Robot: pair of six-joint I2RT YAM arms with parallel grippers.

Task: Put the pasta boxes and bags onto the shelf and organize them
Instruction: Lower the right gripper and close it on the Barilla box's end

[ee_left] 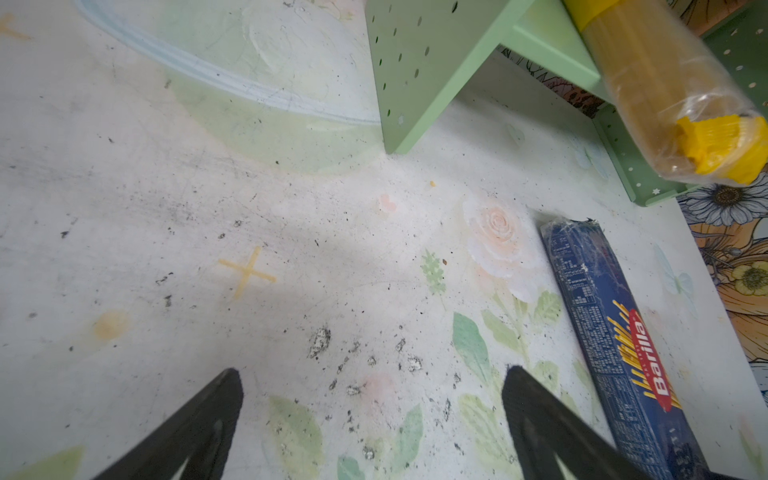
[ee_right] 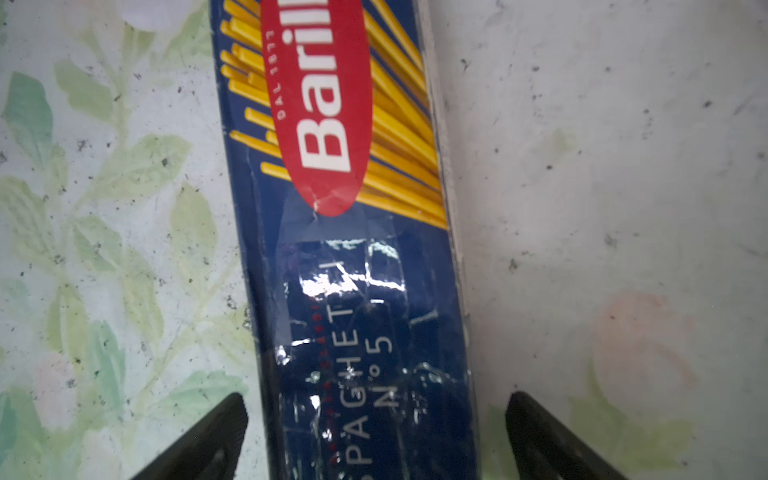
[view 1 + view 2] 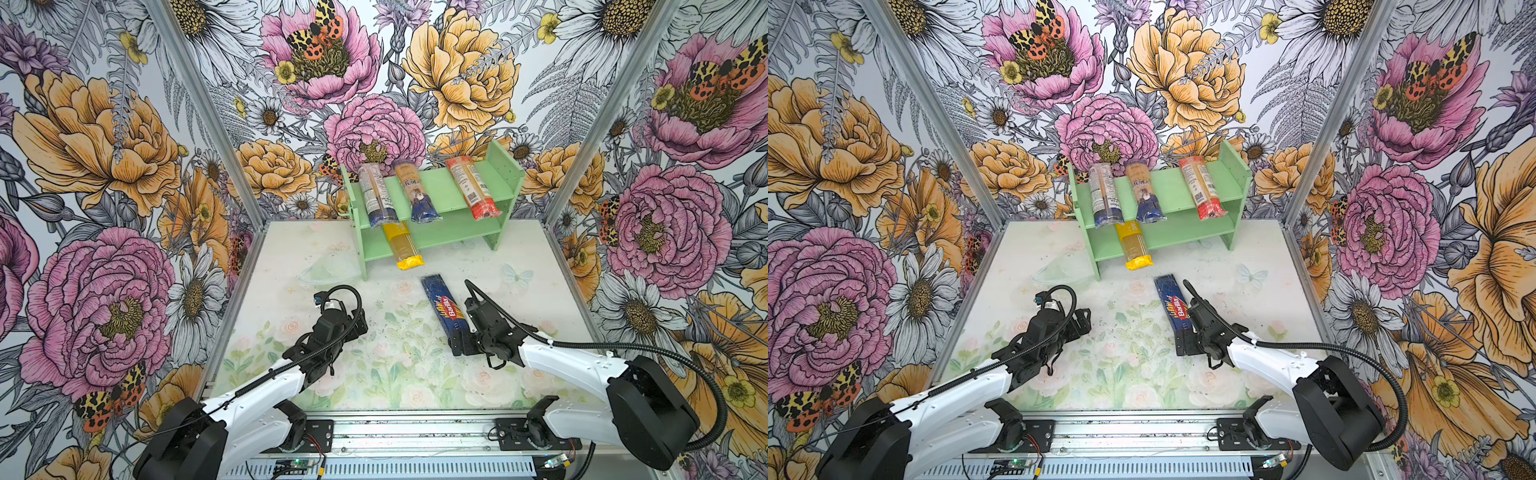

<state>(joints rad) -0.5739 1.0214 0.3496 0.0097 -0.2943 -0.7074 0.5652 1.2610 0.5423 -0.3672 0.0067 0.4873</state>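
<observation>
In front of the shelf (image 3: 453, 230), the right gripper (image 2: 376, 399) straddles the Barilla box (image 3: 438, 299), jaws spread apparently to grasp it; the left gripper (image 1: 372, 371) hangs open.

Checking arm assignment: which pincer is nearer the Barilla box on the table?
Right. The right pincer straddles the near end of the Barilla box, jaws open on either side. The left pincer is apart from it, off to its left in both top views.

Noted scuffed, speckled floral-print tabletop (image 3: 390, 374), yellow cross mark (image 1: 247, 272) on it; floral wallpaper (image 3: 104, 145) around; metal rail (image 3: 415, 440) in front.
</observation>
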